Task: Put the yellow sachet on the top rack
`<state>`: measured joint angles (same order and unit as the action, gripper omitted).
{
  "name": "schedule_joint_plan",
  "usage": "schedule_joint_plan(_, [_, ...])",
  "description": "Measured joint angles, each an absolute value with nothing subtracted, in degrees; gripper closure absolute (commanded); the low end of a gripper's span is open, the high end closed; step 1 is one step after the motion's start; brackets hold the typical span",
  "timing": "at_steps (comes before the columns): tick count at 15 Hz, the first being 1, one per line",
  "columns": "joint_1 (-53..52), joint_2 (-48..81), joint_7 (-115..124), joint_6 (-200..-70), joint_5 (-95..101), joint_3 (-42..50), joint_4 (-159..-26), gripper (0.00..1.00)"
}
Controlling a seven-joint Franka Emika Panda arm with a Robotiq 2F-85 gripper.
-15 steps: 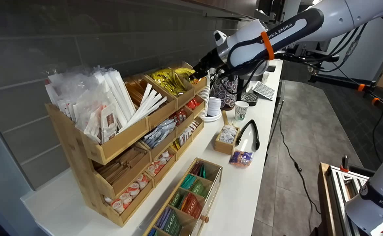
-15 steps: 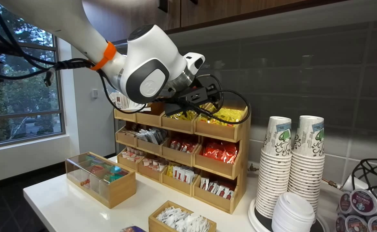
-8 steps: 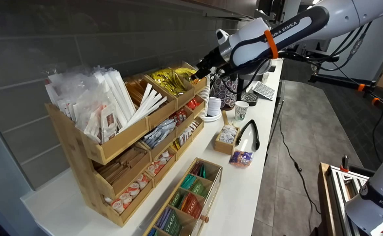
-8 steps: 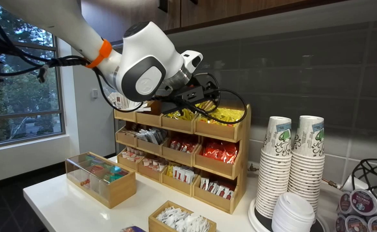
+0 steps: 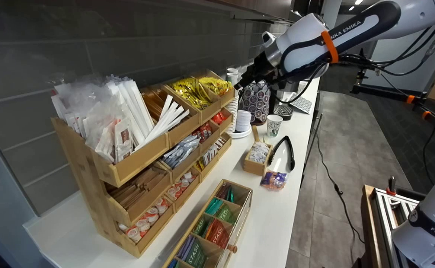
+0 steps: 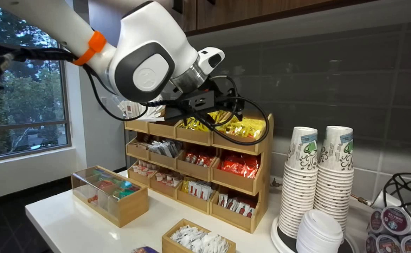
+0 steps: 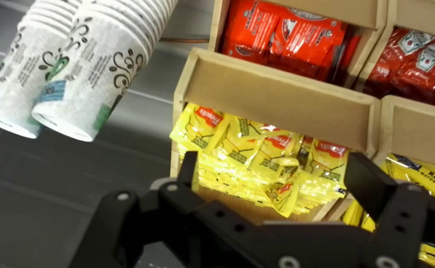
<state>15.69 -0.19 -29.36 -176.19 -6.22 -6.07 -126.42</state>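
- Three tiers on the light-wood stand [image 6: 265, 175], shown in both exterior views. The top rack [image 7: 277, 102] is the highest; in the wrist view its front wall runs slantwise across the middle.
- Wrist view, bottom: gripper [image 7: 275, 169], fingers [image 7: 370, 180] well apart, one left of centre, one to the right, yellow stock visible across the gap.
- In an exterior view, upper middle: the gripper's tips show just beside the far end of the top rack. Contact, cannot tell.
- A yellow sachet [image 7: 286, 190] lies askew near the centre of the wrist view, over neat rows of yellow sachets [image 7: 239, 149], all in an end compartment of the top rack. Which one the task means, cannot tell.
- Right edge, wrist view: mayonnaise packets [image 7: 433, 176], next compartment along.
- Top, wrist view: bright red packets [image 7: 303, 41] one tier down; darker red packets [image 7: 422, 63] at upper right, next compartment.
- Upper left, wrist view: two stacks of paper cups [image 7: 94, 74], mouths down.
- In an exterior view, lower middle: wooden box [image 6: 172, 245] of white packets [image 6: 201, 242]; further left, clear-fronted tea box [image 6: 133, 207].
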Motion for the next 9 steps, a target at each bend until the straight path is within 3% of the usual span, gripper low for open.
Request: schedule_joint_plan(9, [10.1,-10.9,-15.5,-161.4,-0.4,-1.7,-133.0,0.0])
